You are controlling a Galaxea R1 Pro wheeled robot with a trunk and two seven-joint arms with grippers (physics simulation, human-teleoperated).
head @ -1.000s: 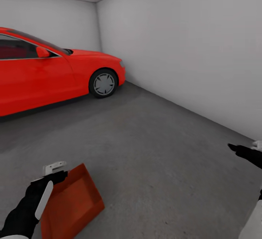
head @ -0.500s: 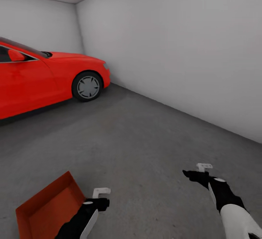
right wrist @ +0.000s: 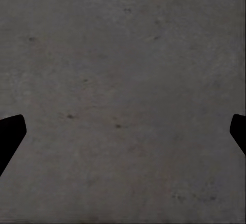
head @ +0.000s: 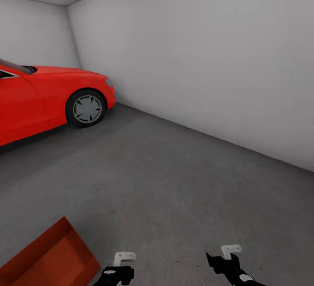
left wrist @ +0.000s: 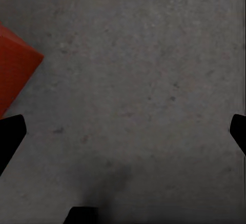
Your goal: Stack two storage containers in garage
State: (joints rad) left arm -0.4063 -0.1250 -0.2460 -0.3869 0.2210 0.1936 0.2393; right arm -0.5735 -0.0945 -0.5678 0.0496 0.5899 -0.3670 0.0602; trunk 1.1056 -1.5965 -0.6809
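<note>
- So one orange-red storage container sits on the dark grey garage floor, low at the robot's left.
- Left claw spread wide, empty, just beside it.
- Right claw wide open too, over bare floor.
- Red car further back.

orange bin corner, grey floor

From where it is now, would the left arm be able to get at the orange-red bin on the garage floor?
Probably yes. The storage container sits on the floor just beside the left end effector, whose jaws are open, with nothing between them.
</note>
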